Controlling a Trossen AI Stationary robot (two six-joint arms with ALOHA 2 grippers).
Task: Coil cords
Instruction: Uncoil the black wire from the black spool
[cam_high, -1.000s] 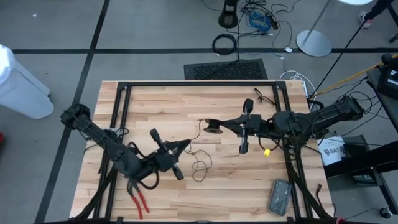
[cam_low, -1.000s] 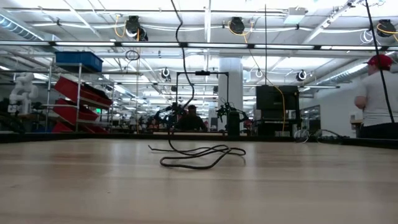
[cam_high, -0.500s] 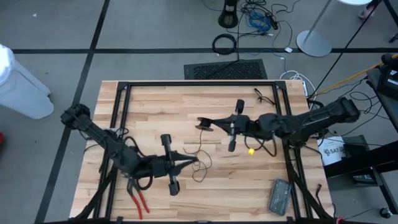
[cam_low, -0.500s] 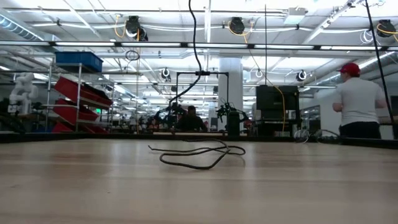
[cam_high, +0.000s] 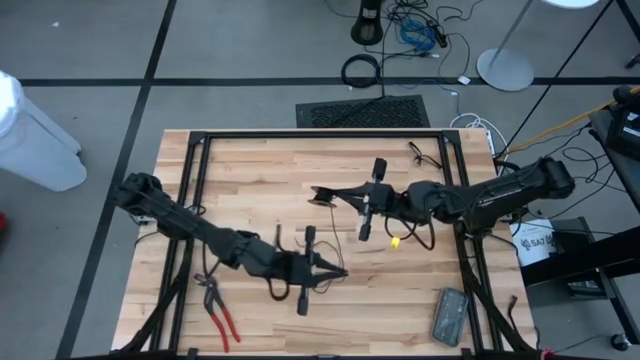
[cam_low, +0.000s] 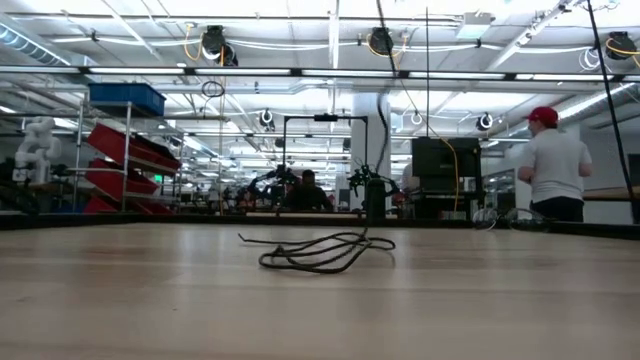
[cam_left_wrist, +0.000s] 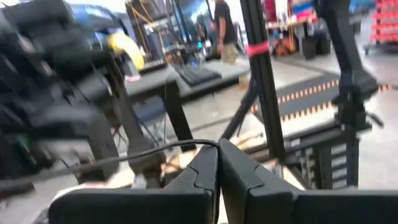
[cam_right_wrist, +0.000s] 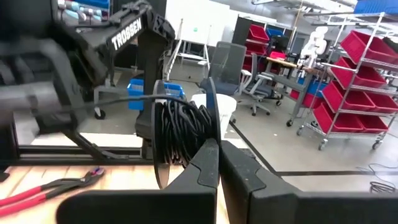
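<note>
Both sets of fingers pinch the cord (cam_low: 315, 250): right gripper (cam_high: 318, 195) holds its spool (cam_right_wrist: 180, 134), left gripper (cam_high: 340, 272) apparently the strand; we fear slipping or snagged loose loops.

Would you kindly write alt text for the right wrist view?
The right gripper, fingers shut, holds a small round dark spool wound with thin black cord above the wooden table. Red-handled pliers lie on the table; the left arm is opposite.
</note>
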